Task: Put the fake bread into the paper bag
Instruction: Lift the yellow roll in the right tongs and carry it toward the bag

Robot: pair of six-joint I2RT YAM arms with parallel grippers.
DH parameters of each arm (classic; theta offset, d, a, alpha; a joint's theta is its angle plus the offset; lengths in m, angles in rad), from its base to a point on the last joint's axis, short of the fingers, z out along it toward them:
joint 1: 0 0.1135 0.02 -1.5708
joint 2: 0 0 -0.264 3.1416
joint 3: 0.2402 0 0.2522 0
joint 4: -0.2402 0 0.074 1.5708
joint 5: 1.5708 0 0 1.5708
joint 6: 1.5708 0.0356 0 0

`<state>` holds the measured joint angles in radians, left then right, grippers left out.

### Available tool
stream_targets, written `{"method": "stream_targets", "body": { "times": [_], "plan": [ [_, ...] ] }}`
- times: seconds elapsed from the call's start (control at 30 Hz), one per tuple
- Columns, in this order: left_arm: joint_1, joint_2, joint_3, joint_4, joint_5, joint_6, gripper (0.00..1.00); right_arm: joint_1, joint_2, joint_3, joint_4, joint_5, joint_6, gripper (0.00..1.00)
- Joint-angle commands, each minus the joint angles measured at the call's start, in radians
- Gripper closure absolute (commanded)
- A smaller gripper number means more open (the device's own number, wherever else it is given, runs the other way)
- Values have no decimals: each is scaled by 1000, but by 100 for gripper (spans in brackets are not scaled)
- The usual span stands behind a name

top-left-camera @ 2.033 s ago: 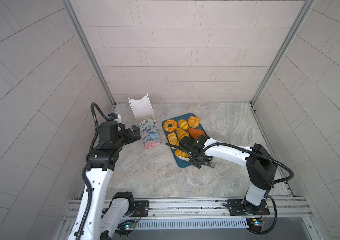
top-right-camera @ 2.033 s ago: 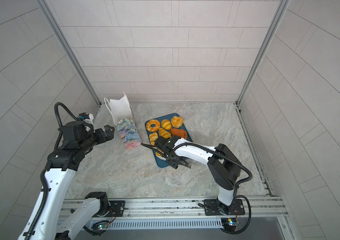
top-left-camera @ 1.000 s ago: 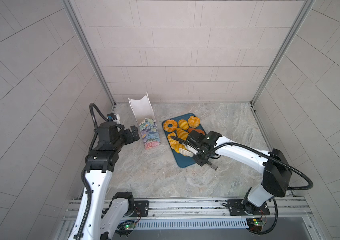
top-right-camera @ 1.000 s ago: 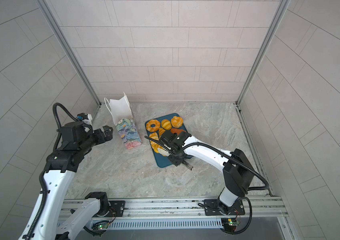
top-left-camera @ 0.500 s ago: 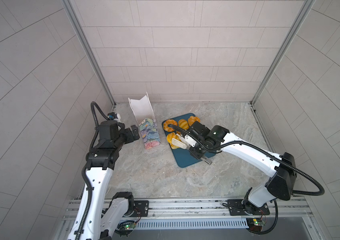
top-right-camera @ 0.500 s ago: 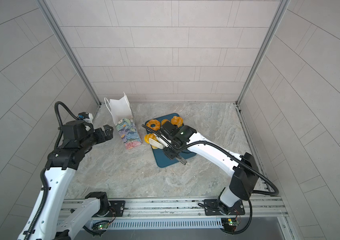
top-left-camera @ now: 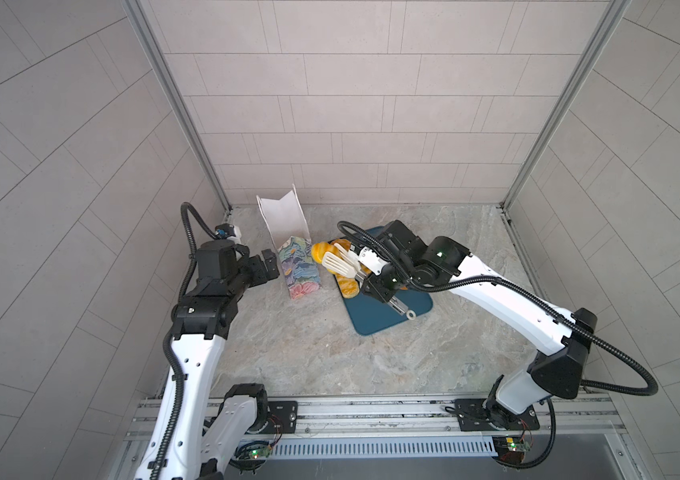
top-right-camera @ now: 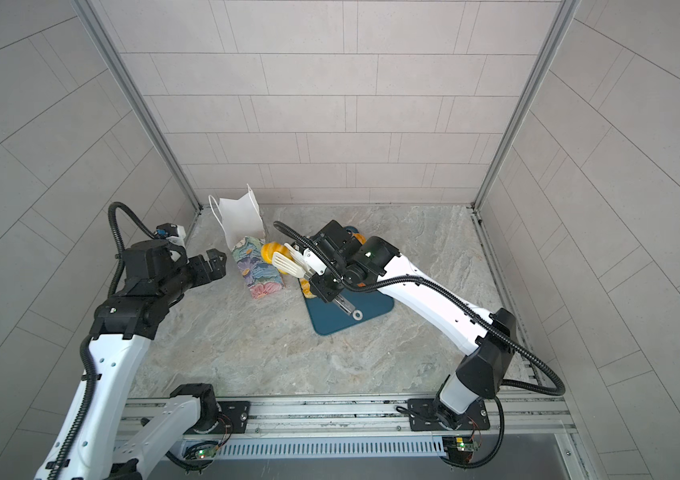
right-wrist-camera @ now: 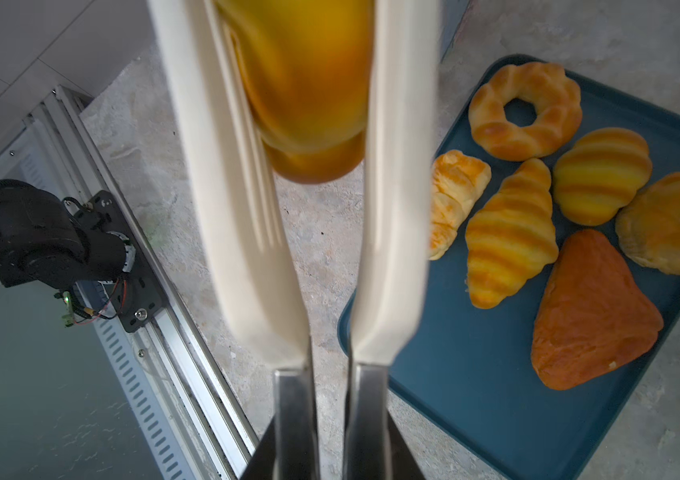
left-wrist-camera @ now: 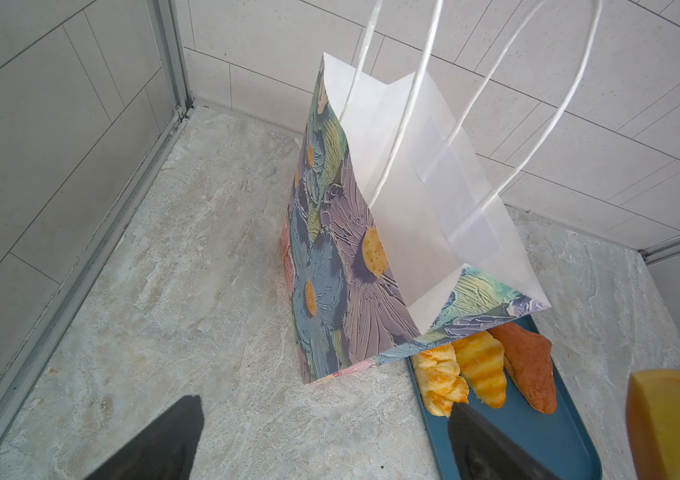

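The paper bag [top-left-camera: 303, 268] [top-right-camera: 257, 268] [left-wrist-camera: 350, 232] stands upright with its floral sides and white inside showing, mouth open. My right gripper [top-left-camera: 376, 284] [top-right-camera: 325, 287] [right-wrist-camera: 332, 449] is shut on the metal handles of white tongs [top-left-camera: 337, 264] [right-wrist-camera: 396, 208]. The tong blades clamp one golden-yellow fake bread [top-left-camera: 320, 251] [top-right-camera: 269, 251] [right-wrist-camera: 305, 83] in the air just right of the bag, below its rim. Several more fake breads lie on the teal tray [right-wrist-camera: 475, 374], among them a ring [right-wrist-camera: 525, 112] and a darker orange-brown piece [right-wrist-camera: 591, 311]. My left gripper [top-left-camera: 269, 268] [top-right-camera: 213, 266] [left-wrist-camera: 321, 449] stands open and empty, just left of the bag.
The teal tray [top-left-camera: 384, 318] [top-right-camera: 342, 320] lies on the marble floor right of the bag. The tongs' ring end [top-left-camera: 411, 316] hangs over it. Tiled walls and metal corner posts close in the back and sides; a rail runs along the front.
The right arm lifted the tongs with the bread off the tray and carried it left and back, up to the bag's right side. The left arm stayed in place, open.
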<state>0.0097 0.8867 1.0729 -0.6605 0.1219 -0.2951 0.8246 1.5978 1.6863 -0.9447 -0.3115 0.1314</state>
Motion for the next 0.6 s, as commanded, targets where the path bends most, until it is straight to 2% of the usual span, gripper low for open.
{"method": "stream_targets", "body": {
  "times": [0.0, 0.27, 0.57],
  "plan": [
    [-3, 1, 18, 11, 3, 8, 0, 7, 26, 75, 53, -39, 14, 71],
    [-4, -3, 9, 13, 7, 1, 0, 7, 174, 298, 29, -55, 51, 70],
    [-4, -13, 3, 12, 9, -5, 0, -5, 396, 641, -79, -55, 79, 70]
  ]
}}
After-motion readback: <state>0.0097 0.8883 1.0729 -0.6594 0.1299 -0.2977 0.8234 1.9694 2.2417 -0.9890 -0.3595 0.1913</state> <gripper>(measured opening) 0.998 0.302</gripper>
